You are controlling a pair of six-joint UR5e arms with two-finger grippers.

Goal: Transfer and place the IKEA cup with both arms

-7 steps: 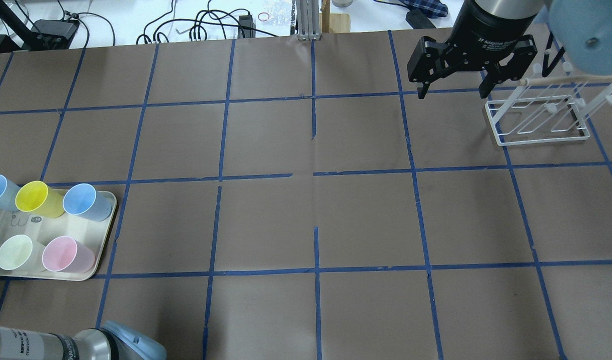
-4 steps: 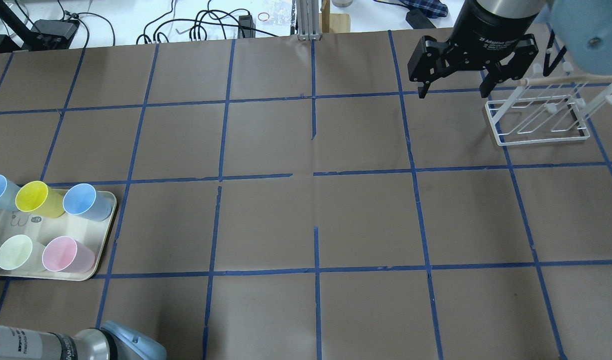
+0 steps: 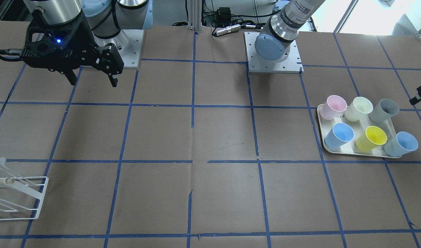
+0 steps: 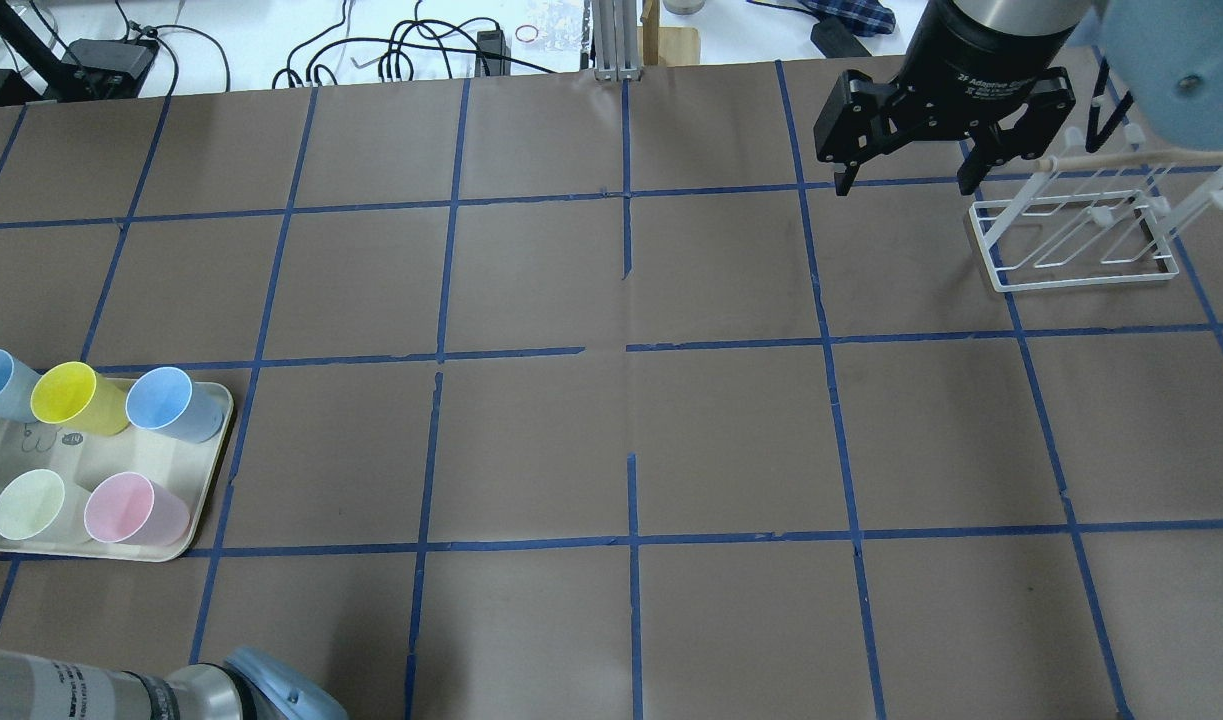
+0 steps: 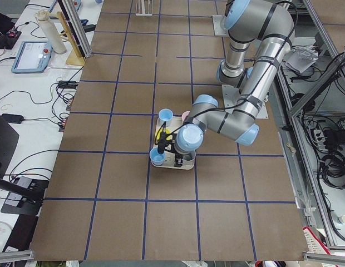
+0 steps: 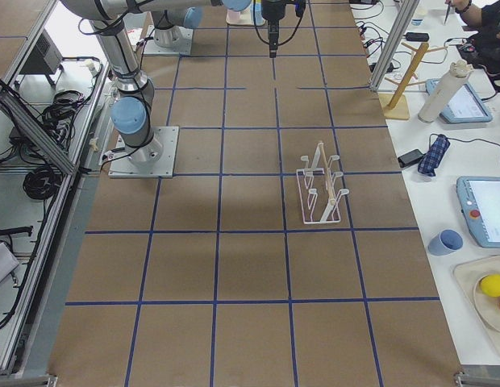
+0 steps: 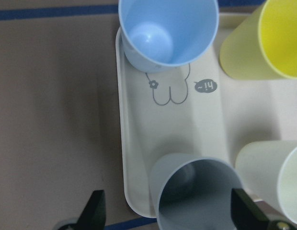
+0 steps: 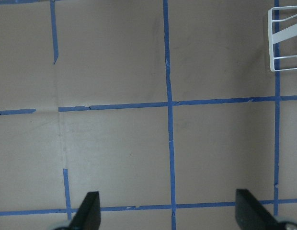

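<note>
The pale grey IKEA cup (image 3: 384,110) stands upright at the corner of a cream tray (image 3: 320,127), among several coloured cups. In the left wrist view the cup (image 7: 196,191) sits right below my left gripper (image 7: 170,213), whose jaws are open wide, one on each side of its rim, not touching it. In the overhead view only a sliver of the cup shows at the left edge. My right gripper (image 4: 904,188) is open and empty, hovering at the far right beside the white wire rack (image 4: 1071,235); it also shows in the front view (image 3: 93,82).
On the tray stand a pink cup (image 3: 334,106), a cream-green cup (image 3: 358,108), a yellow cup (image 3: 370,137) and two light blue cups (image 3: 339,135). The cream-green cup (image 7: 278,182) is close beside the grey one. Brown paper with a blue tape grid covers the table (image 4: 631,430).
The left arm's elbow at the bottom edge of the overhead view has shifted slightly right and down. The right gripper has hardly moved. No cup has moved.
</note>
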